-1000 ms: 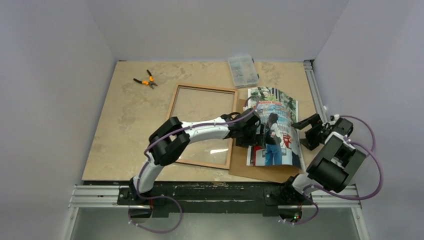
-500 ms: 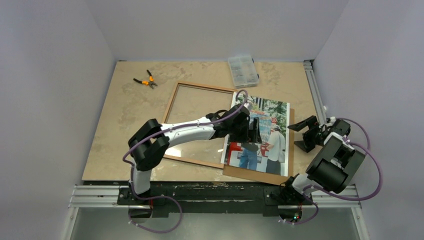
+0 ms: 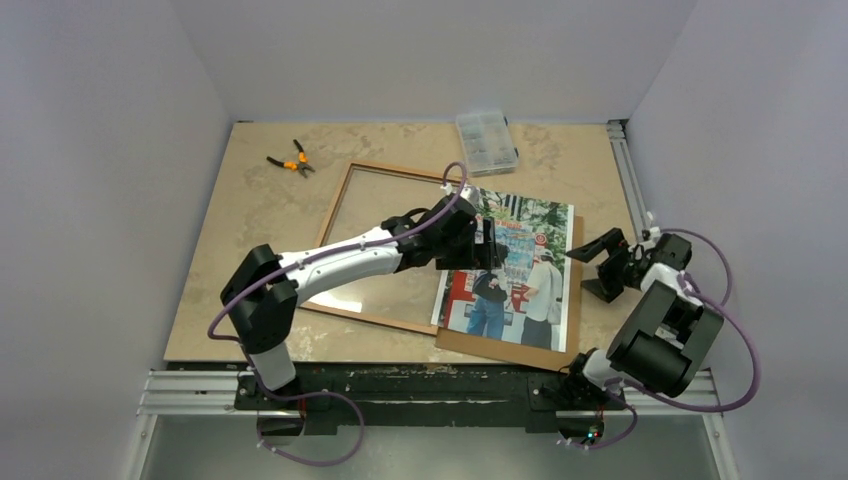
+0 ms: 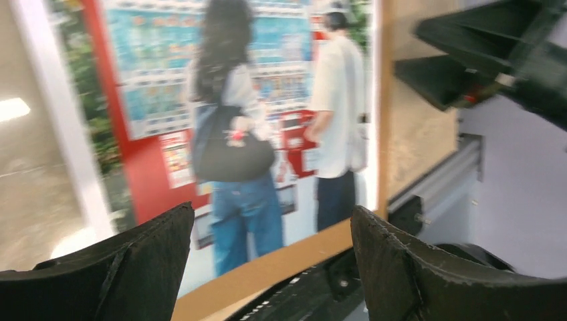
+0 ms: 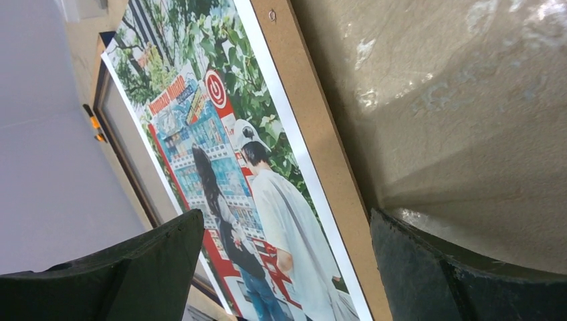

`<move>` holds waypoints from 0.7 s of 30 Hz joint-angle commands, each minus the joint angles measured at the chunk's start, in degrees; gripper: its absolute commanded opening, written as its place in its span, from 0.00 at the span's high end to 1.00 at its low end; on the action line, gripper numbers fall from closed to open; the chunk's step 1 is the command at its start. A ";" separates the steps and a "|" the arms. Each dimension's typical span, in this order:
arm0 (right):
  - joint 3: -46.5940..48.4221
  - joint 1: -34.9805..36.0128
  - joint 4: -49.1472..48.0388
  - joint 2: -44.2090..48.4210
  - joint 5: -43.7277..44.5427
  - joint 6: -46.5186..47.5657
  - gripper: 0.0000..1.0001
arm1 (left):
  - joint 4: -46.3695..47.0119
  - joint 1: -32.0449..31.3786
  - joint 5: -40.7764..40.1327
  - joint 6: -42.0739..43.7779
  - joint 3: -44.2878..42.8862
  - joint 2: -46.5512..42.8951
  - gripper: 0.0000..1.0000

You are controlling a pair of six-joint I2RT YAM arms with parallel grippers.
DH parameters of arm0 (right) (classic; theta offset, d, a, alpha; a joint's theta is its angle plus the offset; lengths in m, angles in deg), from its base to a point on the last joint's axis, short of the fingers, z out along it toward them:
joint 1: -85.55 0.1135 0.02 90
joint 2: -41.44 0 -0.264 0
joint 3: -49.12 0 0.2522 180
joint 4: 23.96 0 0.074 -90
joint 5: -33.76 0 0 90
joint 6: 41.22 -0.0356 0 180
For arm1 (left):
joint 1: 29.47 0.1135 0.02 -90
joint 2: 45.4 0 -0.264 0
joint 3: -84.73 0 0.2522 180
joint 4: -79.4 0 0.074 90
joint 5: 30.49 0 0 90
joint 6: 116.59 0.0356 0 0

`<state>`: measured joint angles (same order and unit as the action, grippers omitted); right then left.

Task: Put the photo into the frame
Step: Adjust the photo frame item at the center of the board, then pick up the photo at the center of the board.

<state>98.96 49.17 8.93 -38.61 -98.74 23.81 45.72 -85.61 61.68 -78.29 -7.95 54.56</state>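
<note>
Placement step, judged from the layout: the photo (image 3: 510, 270) must be shifted from beside the frame (image 3: 400, 171) into its opening.

**Position.** The photo lies picture side up on the brown board (image 3: 575, 290), just right of the frame. Its left edge reaches the frame's right rail. The frame lies flat with its wood-brown face up.

**Tooling.** The left gripper (image 3: 492, 246) hovers over the photo at the frame's right rail, jaws wide, nothing between them. The right gripper (image 3: 595, 270) waits farther right of the frame, off the board's edge, jaws also wide and empty.

**Procedure (recommended).**
1. Lift one edge of the print; glossy paper lying flat probably gives the fingers little to grip.
2. Pinch only the white margin, to avoid creasing the picture.
3. Use the right gripper to steady the board or the opposite edge.
4. Align the print's corners with the frame's inner rails before release.
5. With the wood-brown face up, the picture side probably has to face the pane; check orientation.

**Markings.** A red round sign with a white power-type symbol shows on the print. Slanted red lettering beside it seems to begin "Human"; the rest is not legible. The frame carries no readable label.
</note>
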 commanded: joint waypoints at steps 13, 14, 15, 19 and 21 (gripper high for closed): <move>6.64 8.61 8.51 9.69 18.37 3.37 0.07 | -2.05 8.67 -1.18 1.50 15.38 -3.08 0.15; 6.53 8.96 8.36 9.55 17.70 3.17 0.07 | -2.01 8.74 -1.39 1.45 15.56 -3.24 0.15; 6.29 9.59 7.97 9.30 16.90 2.87 0.07 | -1.90 8.91 -1.36 1.35 15.74 -3.28 0.15; 4.85 12.47 6.17 6.94 15.42 1.19 0.08 | -0.90 9.35 -0.51 0.84 16.43 -3.04 0.15; 3.94 13.28 4.95 5.64 14.92 0.78 0.08 | 0.32 9.53 0.52 0.57 16.95 -2.94 0.16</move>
<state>103.64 60.62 15.86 -31.22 -83.00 25.60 43.08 -76.89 60.66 -78.01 7.77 53.77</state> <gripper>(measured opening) 0.925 0.849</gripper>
